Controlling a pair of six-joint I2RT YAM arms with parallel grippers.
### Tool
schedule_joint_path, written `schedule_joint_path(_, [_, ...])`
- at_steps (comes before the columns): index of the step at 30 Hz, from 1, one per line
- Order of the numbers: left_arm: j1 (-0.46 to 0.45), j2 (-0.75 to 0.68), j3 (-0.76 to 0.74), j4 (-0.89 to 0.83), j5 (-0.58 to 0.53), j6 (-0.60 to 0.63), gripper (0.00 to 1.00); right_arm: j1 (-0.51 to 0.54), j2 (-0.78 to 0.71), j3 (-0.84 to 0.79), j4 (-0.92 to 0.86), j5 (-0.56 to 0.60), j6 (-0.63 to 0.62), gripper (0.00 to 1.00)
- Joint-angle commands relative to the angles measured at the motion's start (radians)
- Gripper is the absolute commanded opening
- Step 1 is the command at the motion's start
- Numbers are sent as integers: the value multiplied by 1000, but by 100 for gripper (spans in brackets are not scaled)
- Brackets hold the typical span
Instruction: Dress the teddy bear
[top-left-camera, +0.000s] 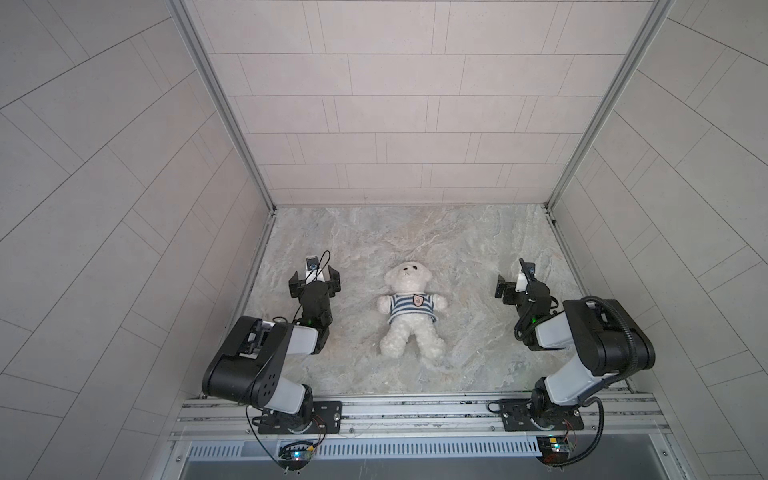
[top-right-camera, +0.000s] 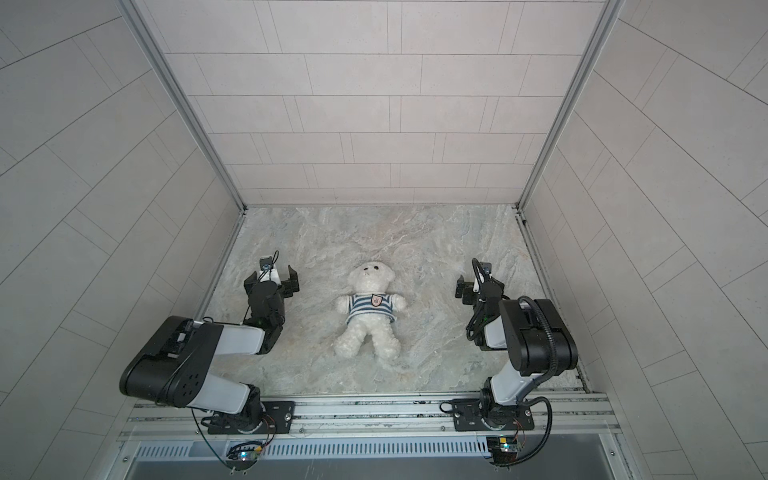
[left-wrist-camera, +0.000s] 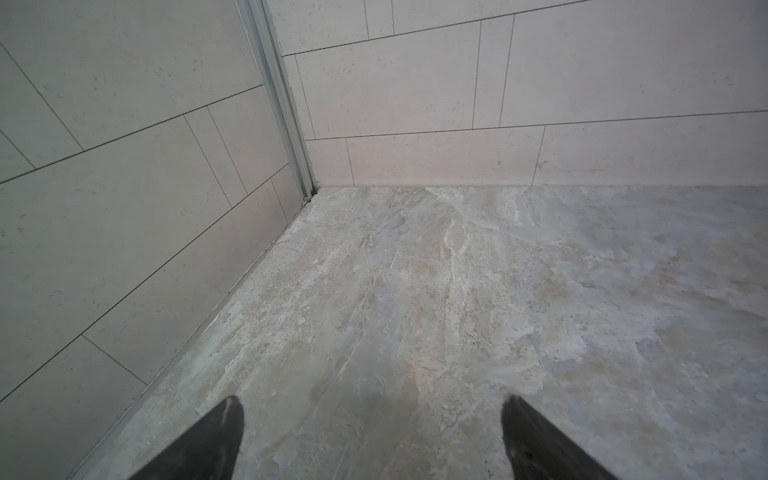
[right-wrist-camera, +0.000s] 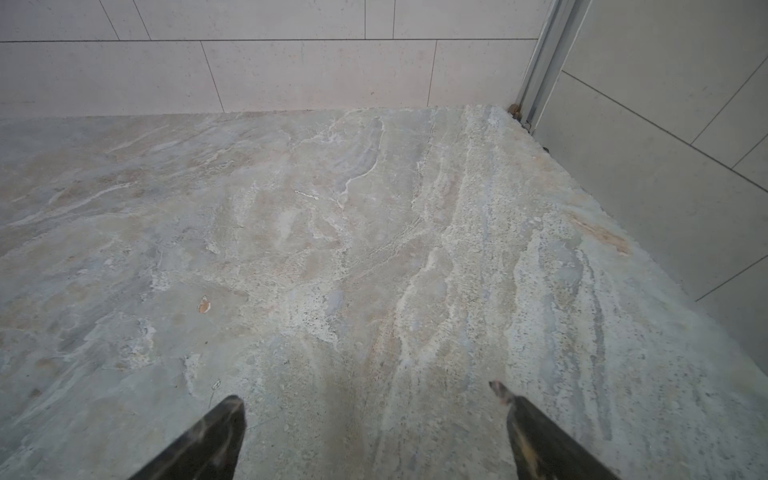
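teddy bear (top-left-camera: 409, 277) is flat on its back at the centre of the table (top-left-camera: 457, 245), head toward the back wall, limbs splayed. Striped shirt (top-left-camera: 411, 306) sits on the torso, both arms out through the sleeves, hem at the waist, badge up, so I'd call the dressing done. Left end effector (top-left-camera: 314, 281) and right end effector (top-left-camera: 519, 287) are parked either side, well apart from the bear, fingers spread wide with nothing between them. Both wrist views show only bare table. Reads as a clear-out pose: it leaves the bear unobstructed in both top views for a check.
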Motion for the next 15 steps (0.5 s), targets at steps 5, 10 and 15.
schedule_joint_path(5, [36,-11,30,-57,30,-43,100,12,-14,53,-11,19,-11,99])
schedule_joint_path(10, [36,-11,31,-58,31,-43,100,29,-18,71,-54,51,-22,100])
schedule_joint_path(15, [36,-11,34,-61,34,-43,100,37,-20,75,-64,68,-25,99])
